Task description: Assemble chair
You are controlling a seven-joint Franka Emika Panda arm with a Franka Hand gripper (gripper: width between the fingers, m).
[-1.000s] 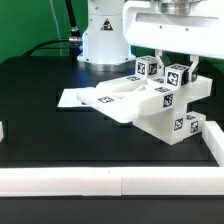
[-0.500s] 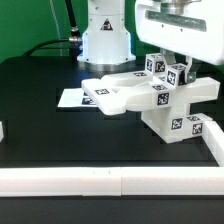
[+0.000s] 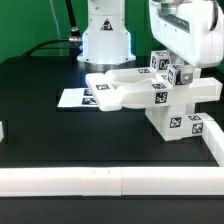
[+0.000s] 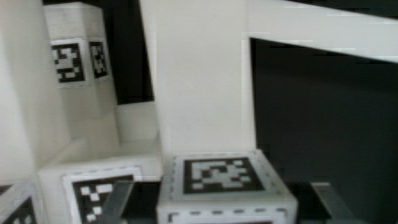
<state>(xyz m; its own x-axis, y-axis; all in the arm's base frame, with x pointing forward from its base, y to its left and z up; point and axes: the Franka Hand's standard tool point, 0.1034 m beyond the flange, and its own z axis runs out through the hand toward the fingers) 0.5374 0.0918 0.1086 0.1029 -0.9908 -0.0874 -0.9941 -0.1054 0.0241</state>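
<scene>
1. Chair [image 3: 160, 100], partly built, takes up the exterior view's right half of the black table [image 3: 40, 110]. Its flat white slab juts toward the exterior view's left, while its tagged block base sits close to the white border rail [image 3: 110, 180] on the right. Under the slab's far end lies the marker board [image 3: 72, 99].
2. In the same view, the gripper [image 3: 172, 62] comes down from above onto the tagged upright pieces at the top of the assembly. The jaws look clenched on one of these tagged blocks, though the contact itself is partly hidden.
3. From the wrist view, a tall white upright [image 4: 199, 80] fills the middle, with a tagged block face [image 4: 217, 175] below it and another tagged post [image 4: 71, 60] alongside. Dark fingertips [image 4: 331, 195] peek in at the picture's edge.
4. My judgement on the step: the whole assembly has been turned by the held part. To do it well, keep the grip firm, turn steadily, and let the rail brace the base against sliding.
</scene>
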